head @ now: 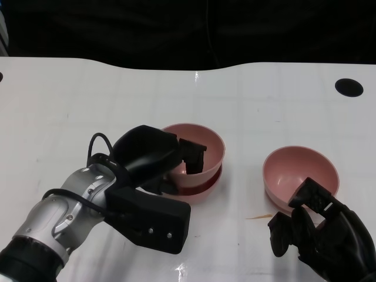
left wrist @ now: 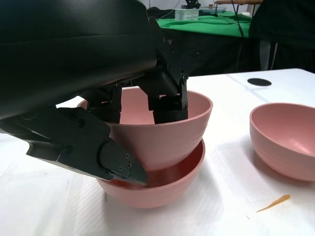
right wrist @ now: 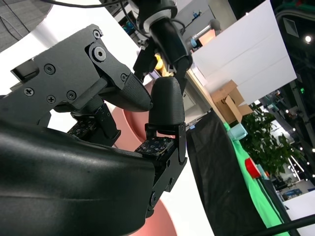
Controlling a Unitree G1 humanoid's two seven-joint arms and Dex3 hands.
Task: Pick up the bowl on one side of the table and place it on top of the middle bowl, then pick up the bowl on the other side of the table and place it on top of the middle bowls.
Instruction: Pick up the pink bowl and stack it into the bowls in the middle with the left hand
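Two pink bowls are nested at the table's middle. The upper bowl sits tilted in the lower bowl. My left hand grips the upper bowl's near-left rim, with fingers inside the bowl and the thumb outside its wall. A third pink bowl stands upright to the right. My right hand is at that bowl's near edge, holding nothing; its fingertips reach over the near rim. In the right wrist view its fingers stand apart before the pink bowl.
A small orange scrap lies on the white table between the bowls, near the front. A black round hole marks the table's far right. The table's far edge borders dark ground.
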